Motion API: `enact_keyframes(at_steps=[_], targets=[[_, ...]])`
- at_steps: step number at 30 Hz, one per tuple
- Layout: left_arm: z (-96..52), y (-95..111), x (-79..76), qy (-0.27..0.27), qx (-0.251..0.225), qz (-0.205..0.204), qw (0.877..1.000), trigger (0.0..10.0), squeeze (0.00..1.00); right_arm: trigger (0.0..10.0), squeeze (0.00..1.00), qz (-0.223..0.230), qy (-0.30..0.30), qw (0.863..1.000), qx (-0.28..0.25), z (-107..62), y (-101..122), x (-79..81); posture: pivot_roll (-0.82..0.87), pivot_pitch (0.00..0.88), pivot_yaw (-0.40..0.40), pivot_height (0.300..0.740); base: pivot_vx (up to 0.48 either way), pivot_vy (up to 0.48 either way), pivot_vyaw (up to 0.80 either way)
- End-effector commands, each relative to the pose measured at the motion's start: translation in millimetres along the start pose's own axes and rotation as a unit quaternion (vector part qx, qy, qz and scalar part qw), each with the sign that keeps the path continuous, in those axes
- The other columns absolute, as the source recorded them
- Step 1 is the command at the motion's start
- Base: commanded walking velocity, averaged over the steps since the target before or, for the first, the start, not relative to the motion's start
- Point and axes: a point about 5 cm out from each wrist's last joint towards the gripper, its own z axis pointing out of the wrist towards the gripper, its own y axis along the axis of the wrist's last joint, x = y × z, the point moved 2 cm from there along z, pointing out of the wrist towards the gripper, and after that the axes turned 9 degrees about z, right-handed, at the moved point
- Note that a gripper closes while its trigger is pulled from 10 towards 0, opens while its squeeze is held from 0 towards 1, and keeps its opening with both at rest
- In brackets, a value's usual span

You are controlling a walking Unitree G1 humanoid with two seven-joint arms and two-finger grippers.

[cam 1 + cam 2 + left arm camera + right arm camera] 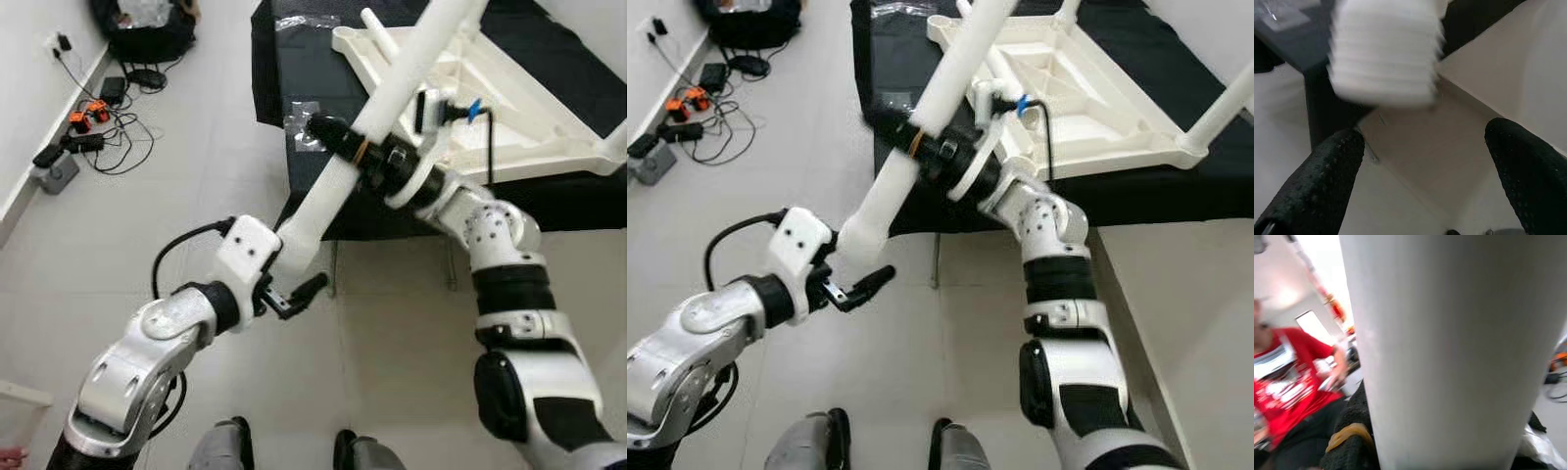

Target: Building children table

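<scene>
Grippers first: my right gripper (331, 132) is clamped on the long white plastic table leg (392, 88), gripping it mid-length just in front of the upturned white plastic children's tabletop (509, 93). That tabletop lies underside up on a black-covered table (294, 59). The leg slants from above the tabletop down toward my left gripper (294, 294), whose fingers (1317, 181) stand wide apart just under the leg's threaded end (1383, 54), not touching it. Beyond the leg I see a person in a red shirt (1288, 377). Tangled black cables (108, 127) lie on the floor, well apart from the tabletop.
</scene>
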Motion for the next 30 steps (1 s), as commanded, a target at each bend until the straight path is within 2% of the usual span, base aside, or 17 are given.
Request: enact_keyframes(at_steps=[1,5,6,7,8,9,10,12,13,14,15,16,17,18,19,21,30], targets=[[-2.1,-2.1,-1.3,0.003,0.005,0.01,1.0,10.0,0.0,0.0,0.0,-0.016,-0.01,1.0,-0.01,-2.2,7.8,-1.1,0.07,0.168,-0.052,0.74,0.0,0.0,0.0],[-7.4,-12.4,8.4,0.045,0.025,0.027,0.998,10.0,0.0,0.0,0.0,-0.052,-0.035,0.998,0.007,-14.4,10.4,-6.3,0.07,0.167,-0.052,0.74,0.0,0.0,0.0],[-10.2,-13.2,17.9,0.095,0.025,0.038,0.994,10.0,0.0,0.0,0.0,-0.119,-0.136,0.983,0.005,-19.6,17.5,-22.1,0.08,0.166,-0.057,0.74,0.0,0.0,0.0],[-10.2,-13.2,17.9,0.095,0.025,0.038,0.994,10.0,0.0,0.0,0.0,-0.119,-0.136,0.983,0.005,-19.6,17.5,-22.1,0.08,0.166,-0.057,0.74,0.0,0.0,0.0],[-11.8,-12.4,22.7,0.122,0.022,0.043,0.991,10.0,0.0,0.0,0.0,-0.162,-0.196,0.967,-0.004,-22.9,24.0,-29.9,0.08,0.166,-0.057,0.74,0.0,0.0,0.0],[-12.6,-7.5,27.8,0.16,0.007,0.037,0.986,10.0,0.0,0.0,0.0,-0.213,-0.26,0.941,-0.03,-27.2,34.8,-33.4,0.07,0.163,-0.053,0.74,0.0,0.0,0.0],[-12.6,-7.5,27.8,0.16,0.007,0.037,0.986,10.0,0.0,0.0,0.0,-0.213,-0.26,0.941,-0.03,-27.2,34.8,-33.4,0.07,0.163,-0.053,0.74,0.0,0.0,0.0],[-13.1,0.3,32.1,0.199,-0.015,0.031,0.979,10.0,0.0,0.0,0.0,-0.266,-0.315,0.909,-0.067,-31.8,46.4,-32.1,0.06,0.16,-0.053,0.74,0.0,0.0,0.0],[-13.1,0.3,32.1,0.199,-0.015,0.031,0.979,10.0,0.0,0.0,0.0,-0.266,-0.315,0.909,-0.067,-31.8,46.4,-32.1,0.06,0.16,-0.053,0.74,0.0,0.0,0.0],[-12.2,9.6,35.3,0.223,-0.037,0.018,0.974,10.0,0.0,0.0,0.0,-0.297,-0.329,0.892,-0.085,-32.5,48.4,-25.0,0.06,0.16,-0.053,0.74,0.0,0.0,0.0],[-12.2,9.6,35.3,0.223,-0.037,0.018,0.974,10.0,0.0,0.0,0.0,-0.297,-0.329,0.892,-0.085,-32.5,48.4,-25.0,0.06,0.16,-0.053,0.74,0.0,0.0,0.0],[-12.0,18.2,39.0,0.243,-0.055,0.016,0.968,10.0,0.0,8.9,0.0,-0.314,-0.337,0.882,-0.098,-32.7,48.5,-18.7,0.06,0.16,-0.053,0.74,0.0,0.0,0.0],[-12.0,18.2,39.0,0.243,-0.055,0.016,0.968,10.0,0.0,8.9,0.0,-0.314,-0.337,0.882,-0.098,-32.7,48.5,-18.7,0.06,0.16,-0.053,0.74,0.0,0.0,0.0],[-11.7,27.4,44.7,0.263,-0.075,0.009,0.962,10.0,0.0,10.0,0.0,-0.33,-0.339,0.874,-0.11,-31.6,47.9,-11.7,0.06,0.155,-0.054,0.74,0.0,0.0,0.0],[-11.7,27.4,44.7,0.263,-0.075,0.009,0.962,10.0,0.0,10.0,0.0,-0.33,-0.339,0.874,-0.11,-31.6,47.9,-11.7,0.06,0.155,-0.054,0.74,0.0,0.0,0.0],[-11.4,40.2,58.9,0.296,-0.1,0.015,0.95,10.0,0.0,10.0,0.0,-0.348,-0.332,0.867,-0.127,-25.8,44.7,-1.5,0.06,0.15,-0.056,0.74,0.0,0.0,0.0],[-11.7,42.8,66.2,0.313,-0.109,0.016,0.943,10.0,0.0,10.0,0.0,-0.37,-0.331,0.857,-0.137,-16.6,44.6,1.2,0.06,0.148,-0.061,0.74,0.12,-0.166,0.0]])
